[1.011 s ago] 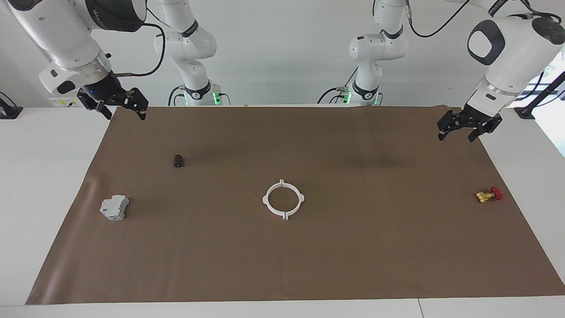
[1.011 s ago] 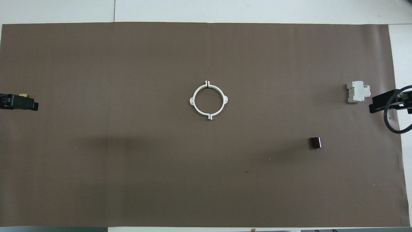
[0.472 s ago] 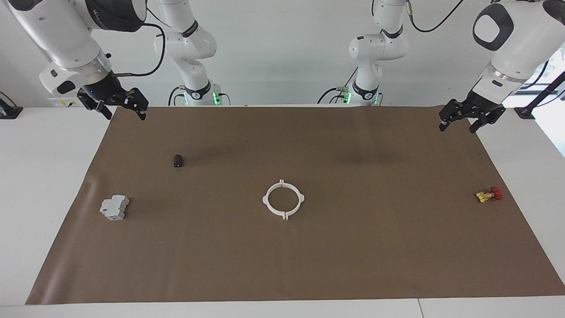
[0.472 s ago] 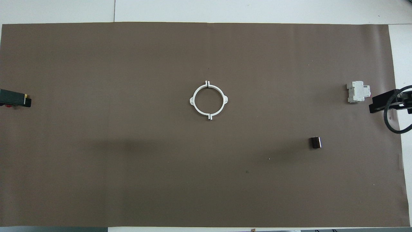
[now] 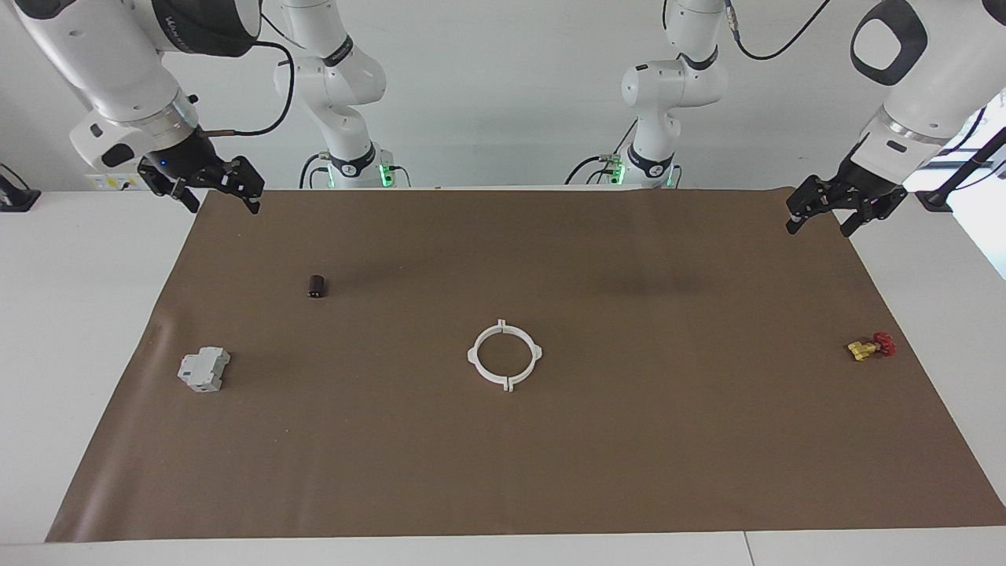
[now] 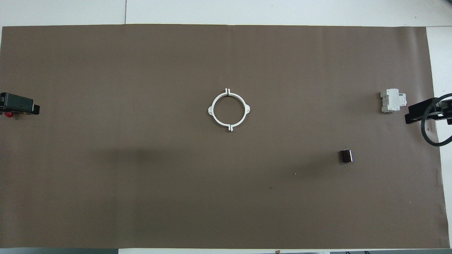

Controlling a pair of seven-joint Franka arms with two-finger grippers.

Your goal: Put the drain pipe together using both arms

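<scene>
The drain pipe [image 5: 472, 355] lies flat in the middle of the brown mat as one white tabbed ring, its two half-circles set end to end with a thin seam at each pair of tabs. It also shows in the overhead view [image 6: 210, 109]. My left gripper [image 5: 820, 226] hangs open and empty in the air over the mat's corner at the left arm's end, showing at the overhead view's edge [image 6: 19, 106]. My right gripper [image 5: 222, 206] hangs open and empty over the mat's corner at the right arm's end [image 6: 420, 114]. Both are well away from the ring.
A grey boxy block [image 5: 203, 369] lies toward the right arm's end, and a small dark cylinder [image 5: 317, 285] lies nearer to the robots than it. A small yellow and red valve [image 5: 871, 347] lies toward the left arm's end. The brown mat [image 5: 629, 472] covers the white table.
My left gripper has risen and drawn back toward its own end of the table. The right arm and the ring have not moved.
</scene>
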